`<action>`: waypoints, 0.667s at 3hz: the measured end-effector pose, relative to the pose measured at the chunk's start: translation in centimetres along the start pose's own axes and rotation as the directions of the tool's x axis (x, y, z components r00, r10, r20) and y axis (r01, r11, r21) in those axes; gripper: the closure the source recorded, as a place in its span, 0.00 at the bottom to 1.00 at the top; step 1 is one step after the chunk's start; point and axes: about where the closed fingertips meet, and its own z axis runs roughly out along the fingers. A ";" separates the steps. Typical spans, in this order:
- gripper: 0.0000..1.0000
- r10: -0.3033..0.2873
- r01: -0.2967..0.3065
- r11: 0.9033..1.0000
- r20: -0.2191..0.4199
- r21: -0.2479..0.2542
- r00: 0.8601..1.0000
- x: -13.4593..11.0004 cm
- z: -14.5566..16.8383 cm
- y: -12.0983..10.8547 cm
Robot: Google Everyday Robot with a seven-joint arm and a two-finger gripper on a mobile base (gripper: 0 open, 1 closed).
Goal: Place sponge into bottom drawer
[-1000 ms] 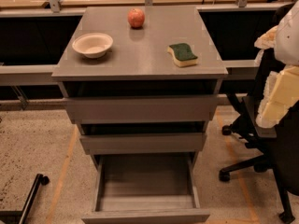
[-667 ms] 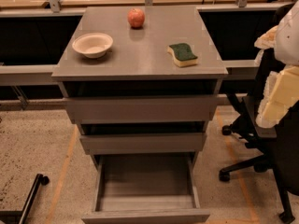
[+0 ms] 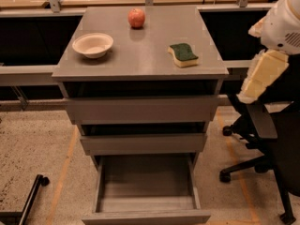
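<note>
Pale yellow wavy-edged sponge (image 3: 183, 55) with green scrub top: front-right corner of grey worktop (image 3: 140, 50). Deep grey bottom drawer (image 3: 146, 184): pulled open. Pale gripper (image 3: 260, 77): at right edge, open.

White domed arm joint (image 3: 283, 25); cream slab-like pincer (image 3: 260, 76) at right edge

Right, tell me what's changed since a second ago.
The gripper, at the right edge, has drifted left and slightly up toward the cabinet, still clear of the sponge. The sponge, bowl, apple and open bottom drawer have not moved.
</note>
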 end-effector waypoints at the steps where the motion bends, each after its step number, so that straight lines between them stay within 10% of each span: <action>1: 0.00 0.004 -0.004 1.000 0.005 0.004 1.000 -0.1 0.2 -0.3; 2: 0.00 0.086 -0.086 0.996 0.003 -0.012 0.996 0.7 1.5 -0.3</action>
